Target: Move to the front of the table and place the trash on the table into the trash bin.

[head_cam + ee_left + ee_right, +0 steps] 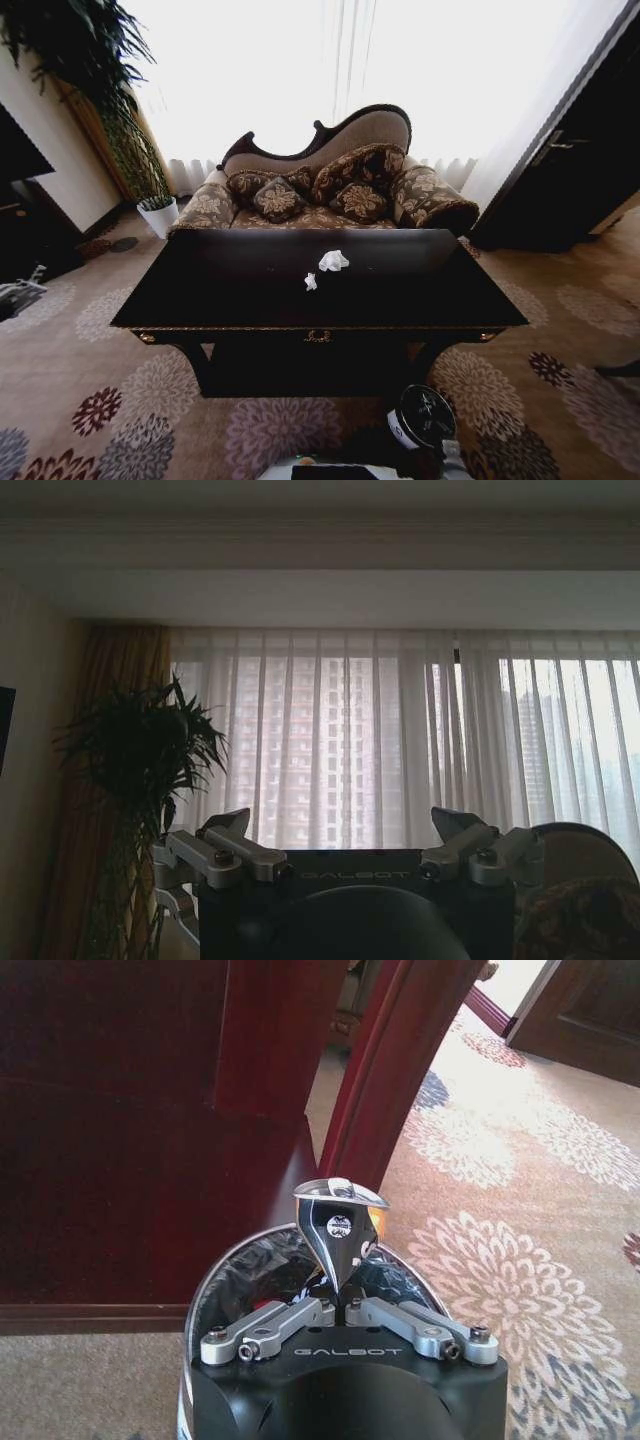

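Observation:
The dark glossy table [400, 285] stands straight ahead of me. On its middle lie two white tissue wads of trash, the larger one [333, 261] farther back and the smaller one [310, 282] nearer. The round black trash bin [422, 416] sits on the carpet by the table's front right leg. My right gripper [346, 1301] is shut on a shiny black-and-silver wrapper [340, 1222], held just above the bin's lined opening [250, 1265], with the table leg [385, 1080] behind. My left gripper [345, 832] is open, holds nothing, and points up towards the curtained window.
A patterned sofa [320, 195] with several cushions stands close behind the table. A white plant pot [158, 215] and a tall plant are at the back left, and dark wooden doors [580, 160] at the right. Flowered carpet [120, 400] surrounds the table.

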Available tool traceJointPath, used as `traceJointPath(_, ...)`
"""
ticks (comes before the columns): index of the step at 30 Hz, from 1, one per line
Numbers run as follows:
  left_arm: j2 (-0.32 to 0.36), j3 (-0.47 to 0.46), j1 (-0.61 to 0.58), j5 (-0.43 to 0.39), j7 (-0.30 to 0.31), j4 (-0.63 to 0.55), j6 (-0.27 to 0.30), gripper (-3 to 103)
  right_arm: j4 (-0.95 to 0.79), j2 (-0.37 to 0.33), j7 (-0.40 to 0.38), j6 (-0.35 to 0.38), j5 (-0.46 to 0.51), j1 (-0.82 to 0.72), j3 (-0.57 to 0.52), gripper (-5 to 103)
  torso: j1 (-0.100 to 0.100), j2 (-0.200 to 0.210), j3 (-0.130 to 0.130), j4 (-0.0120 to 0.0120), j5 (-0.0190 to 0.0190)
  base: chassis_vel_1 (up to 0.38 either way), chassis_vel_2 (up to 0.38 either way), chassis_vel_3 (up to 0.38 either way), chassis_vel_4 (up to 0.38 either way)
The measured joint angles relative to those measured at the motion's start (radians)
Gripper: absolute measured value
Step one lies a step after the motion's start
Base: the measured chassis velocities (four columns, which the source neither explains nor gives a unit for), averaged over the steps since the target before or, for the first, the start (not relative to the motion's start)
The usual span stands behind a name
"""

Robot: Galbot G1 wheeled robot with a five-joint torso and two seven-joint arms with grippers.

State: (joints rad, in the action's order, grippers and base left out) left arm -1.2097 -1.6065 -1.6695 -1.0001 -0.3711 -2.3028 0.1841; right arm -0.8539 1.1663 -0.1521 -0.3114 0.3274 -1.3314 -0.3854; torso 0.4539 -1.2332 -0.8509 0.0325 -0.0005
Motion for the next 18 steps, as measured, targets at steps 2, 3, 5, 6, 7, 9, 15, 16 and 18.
traceJointPath(2,0.001,0.003,0.002,0.001,0.0,0.002,0.0,100,0.005,0.0,0.001,0.002,0.0,0.004,-0.001,0,0.0,0.0,0.0,0.0,0.0001,0.0,0.0,0.0,0.0)
traceJointPath(3,0.002,0.008,0.004,0.004,0.0,0.006,0.0,100,0.009,0.0,0.002,0.003,0.0,0.007,-0.002,0,0.0,0.0,0.0,-0.0001,0.0002,0.0,0.0,0.0,0.0)
traceJointPath(5,0.007,0.015,0.008,0.008,0.0,0.011,0.0,100,0.015,0.0,0.005,0.004,0.0,0.009,-0.004,-3,0.0,0.0,0.0,0.0,0.0001,0.0,0.0,0.0,0.0)
traceJointPath(6,0.007,0.015,0.008,0.008,0.0,0.011,0.0,100,0.015,0.0,0.005,0.004,0.0,0.009,-0.004,-3,0.0,0.0,0.0,0.0,0.0001,0.0,0.0,0.0,0.0)
traceJointPath(7,0.01,0.017,0.01,0.01,0.0,0.014,0.0,100,0.017,0.002,0.006,0.004,-0.003,0.009,-0.004,1,0.0,0.0,0.0,0.0,0.0002,0.0,0.0,0.0,0.0)
traceJointPath(9,0.015,0.021,0.014,0.011,0.0,0.019,0.0,100,0.017,0.008,0.006,0.004,-0.007,0.007,-0.004,7,0.0,0.0,0.0,0.0,0.0001,0.0,0.0,0.0,0.0)
traceJointPath(15,0.021,0.026,0.02,0.012,0.0,0.028,0.001,100,0.007,0.019,0.005,0.004,-0.013,-0.001,-0.006,28,0.0,0.0,0.0,0.0,0.0002,0.0,0.0,0.0,0.0)
traceJointPath(16,0.022,0.028,0.021,0.013,0.0,0.03,0.001,100,0.002,0.021,0.004,0.004,-0.014,-0.004,-0.007,28,0.0,0.0,0.0,0.0,0.0002,0.0,0.0,0.0,0.0)
traceJointPath(18,0.023,0.032,0.024,0.014,0.0,0.034,0.001,100,-0.011,0.024,0.003,0.005,-0.015,-0.011,-0.009,38,0.0,0.0,0.0,0.0,0.0003,0.0,0.0,0.0,0.0)
